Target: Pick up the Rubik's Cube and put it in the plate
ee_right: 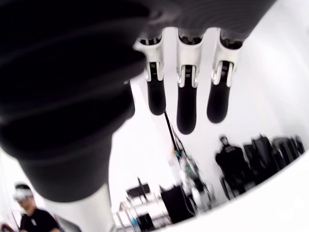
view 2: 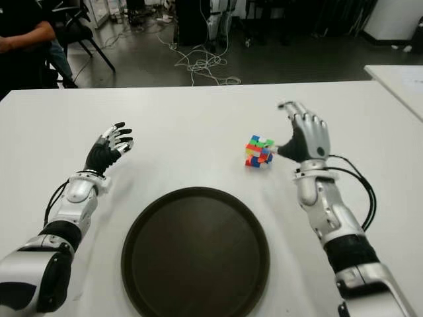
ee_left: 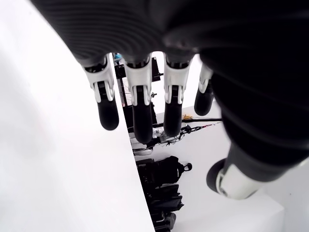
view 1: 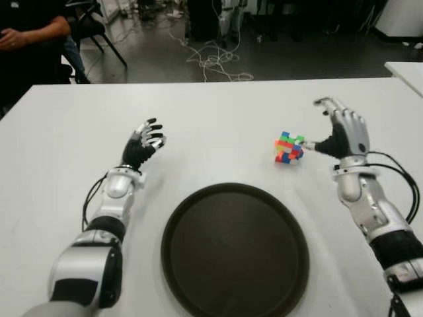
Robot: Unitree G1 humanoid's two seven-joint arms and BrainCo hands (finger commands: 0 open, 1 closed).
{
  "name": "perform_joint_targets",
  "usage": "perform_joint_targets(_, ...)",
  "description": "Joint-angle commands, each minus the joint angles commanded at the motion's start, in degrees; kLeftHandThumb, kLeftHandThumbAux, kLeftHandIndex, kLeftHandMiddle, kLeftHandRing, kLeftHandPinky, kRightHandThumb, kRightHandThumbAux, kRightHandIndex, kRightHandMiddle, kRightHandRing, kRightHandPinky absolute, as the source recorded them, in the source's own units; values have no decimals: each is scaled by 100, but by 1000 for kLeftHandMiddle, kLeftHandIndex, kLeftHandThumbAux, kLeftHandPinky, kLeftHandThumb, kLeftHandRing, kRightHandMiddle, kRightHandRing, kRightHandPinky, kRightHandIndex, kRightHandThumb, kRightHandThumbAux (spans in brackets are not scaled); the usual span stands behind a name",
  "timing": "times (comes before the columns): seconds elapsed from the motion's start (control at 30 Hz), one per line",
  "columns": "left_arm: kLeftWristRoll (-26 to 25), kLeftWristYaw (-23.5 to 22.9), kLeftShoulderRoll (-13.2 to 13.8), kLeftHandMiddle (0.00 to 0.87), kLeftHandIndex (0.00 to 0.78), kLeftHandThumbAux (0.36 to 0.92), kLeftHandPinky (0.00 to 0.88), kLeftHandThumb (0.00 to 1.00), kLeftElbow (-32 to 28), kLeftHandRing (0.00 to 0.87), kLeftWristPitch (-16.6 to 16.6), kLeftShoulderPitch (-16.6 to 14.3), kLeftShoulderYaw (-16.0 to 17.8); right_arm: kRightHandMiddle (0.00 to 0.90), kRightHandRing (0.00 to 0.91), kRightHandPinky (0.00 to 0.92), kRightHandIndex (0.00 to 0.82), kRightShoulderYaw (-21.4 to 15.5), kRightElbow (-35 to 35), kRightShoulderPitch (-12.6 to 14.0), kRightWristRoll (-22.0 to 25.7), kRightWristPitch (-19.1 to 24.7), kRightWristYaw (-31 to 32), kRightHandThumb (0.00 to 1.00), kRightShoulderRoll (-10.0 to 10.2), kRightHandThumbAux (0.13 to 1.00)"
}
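My right robot hand (view 1: 340, 132), fingers spread and holding nothing, stands just beside the multicoloured plastic Rubik's Cube (view 1: 288, 147) on the white counter (view 1: 218, 112), thumb at its edge. The round dark brown plate (view 1: 234, 247) lies nearer me, apart from the cube (which sits flat, turned at an angle). A one-sided closing could nudge it away. My left robot hand (view 1: 144, 144) hovers open, left of the plate.

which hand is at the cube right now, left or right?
The right hand: its thumb meets the Rubik's Cube, fingers extended, no grasp yet. The left hand shows open, far across the table, beyond the plate.
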Motion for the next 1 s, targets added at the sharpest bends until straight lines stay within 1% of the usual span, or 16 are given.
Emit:
perform_joint_targets(0.1,-9,-6,-2,197,108,719,198,175,1,201,-8,-2,8,338,346,296,244,-65,-199,55,17,39,62,0,-4,892)
perform_joint_targets(0.2,-2,-4,3,198,110,729,213,177,2,204,-9,-3,2,316,319,253,233,-108,-294,85,13,52,89,0,2,870)
perform_joint_targets(0.37,8,-8,8,196,111,732,224,183,3,207,-20,-1,-6,297,294,228,228,-158,-341,90,-9,63,110,0,25,863)
perform_joint_targets(0.47,10,-14,10,195,111,737,215,184,-3,204,-54,9,-8,285,283,219,217,-167,-361,63,-23,125,167,0,30,857)
perform_joint_targets(0.6,31,26,10,201,118,740,216,180,-5,206,-100,22,-19,270,262,187,207,-71,-167,-96,-124,291,355,0,-9,843)
perform_joint_targets(0.67,42,39,13,199,119,737,211,175,-2,203,-102,22,-26,266,254,180,210,8,83,-220,-183,306,376,0,2,841)
perform_joint_targets(0.73,52,45,17,195,117,733,198,170,0,197,-98,20,-35,264,249,178,212,83,397,-359,-223,285,337,0,63,840)
perform_joint_targets(0.8,56,47,18,196,116,727,189,170,1,196,-89,18,-42,258,243,173,210,140,537,-439,-246,302,413,0,70,837)
perform_joint_targets(0.87,54,51,17,200,116,719,190,171,0,199,-76,18,-44,255,242,181,209,200,674,-512,-255,252,505,0,40,833)
perform_joint_targets(0.93,49,62,13,204,116,713,194,171,-4,202,-60,18,-44,255,245,196,210,316,1048,-695,-266,85,545,0,39,831)
perform_joint_targets(1.0,48,70,10,205,115,712,201,171,-8,206,-54,20,-45,258,254,214,209,382,1285,-810,-269,-30,549,0,40,824)
